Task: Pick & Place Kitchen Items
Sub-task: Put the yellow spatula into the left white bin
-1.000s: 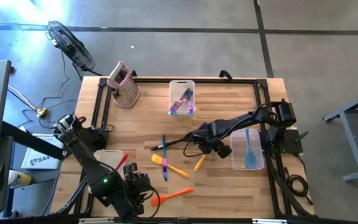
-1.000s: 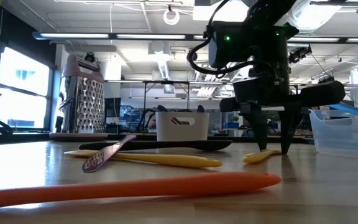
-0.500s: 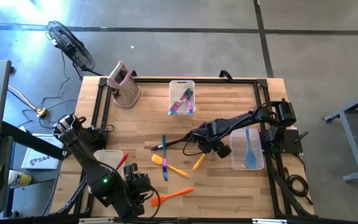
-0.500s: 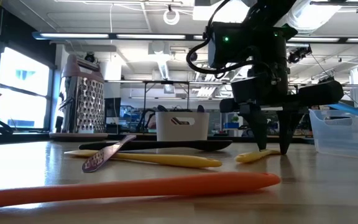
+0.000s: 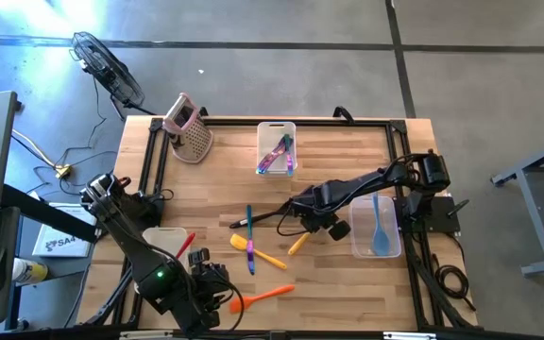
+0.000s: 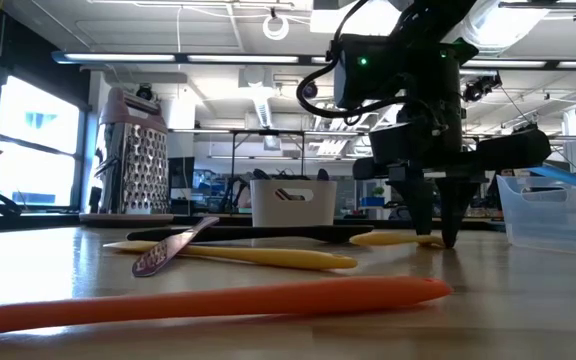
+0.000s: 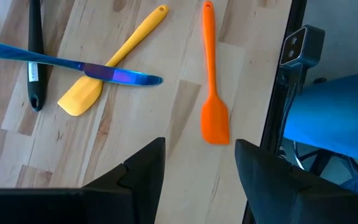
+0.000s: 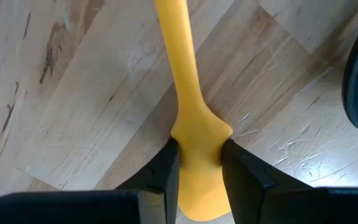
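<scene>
The right gripper (image 8: 196,163) has closed on the head of the yellow spoon (image 5: 297,244) near the middle of the bench (image 5: 348,293). In the low view the spoon has swung since half a second ago, its handle now pointing farther left and lying flatter. The left gripper (image 7: 194,162) hangs open above the orange spatula (image 7: 212,93) at the near edge, unmoved.

Free: bare worktop (image 5: 348,283) toward front-right corner | Blocked: clear bin (image 5: 376,227) beside my pincer (image 5: 307,229) (right edge).
</scene>
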`<state>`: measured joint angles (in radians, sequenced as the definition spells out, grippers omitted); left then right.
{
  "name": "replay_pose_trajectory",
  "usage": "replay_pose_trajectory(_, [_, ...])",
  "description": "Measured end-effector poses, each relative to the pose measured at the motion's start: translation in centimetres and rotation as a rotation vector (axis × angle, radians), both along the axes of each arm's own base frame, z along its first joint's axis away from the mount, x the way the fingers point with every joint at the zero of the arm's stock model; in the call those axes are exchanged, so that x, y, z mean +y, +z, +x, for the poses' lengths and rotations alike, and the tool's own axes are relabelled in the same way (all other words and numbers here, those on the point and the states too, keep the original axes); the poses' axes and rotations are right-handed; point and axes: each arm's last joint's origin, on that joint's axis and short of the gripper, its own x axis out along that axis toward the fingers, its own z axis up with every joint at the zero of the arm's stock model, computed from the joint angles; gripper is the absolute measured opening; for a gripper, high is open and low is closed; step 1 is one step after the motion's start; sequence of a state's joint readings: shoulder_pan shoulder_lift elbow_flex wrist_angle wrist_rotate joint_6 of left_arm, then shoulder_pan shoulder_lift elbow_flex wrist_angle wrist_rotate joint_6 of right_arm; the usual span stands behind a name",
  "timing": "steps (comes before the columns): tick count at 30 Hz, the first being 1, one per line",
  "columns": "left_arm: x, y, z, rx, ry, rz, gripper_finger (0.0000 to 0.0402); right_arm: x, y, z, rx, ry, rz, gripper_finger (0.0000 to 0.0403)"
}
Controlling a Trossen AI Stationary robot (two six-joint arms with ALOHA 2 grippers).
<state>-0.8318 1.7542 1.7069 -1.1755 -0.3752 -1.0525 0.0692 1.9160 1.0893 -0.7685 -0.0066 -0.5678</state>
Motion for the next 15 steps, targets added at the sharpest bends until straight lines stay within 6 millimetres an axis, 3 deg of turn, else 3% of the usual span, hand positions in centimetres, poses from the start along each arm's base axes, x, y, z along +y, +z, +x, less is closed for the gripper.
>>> replay_pose_trajectory(15, [0.00,0.00,0.00,0.001,0.000,-0.001,0.0187,-0.02,-0.04,0.01,-0.002,-0.102,-0.028,0.0076])
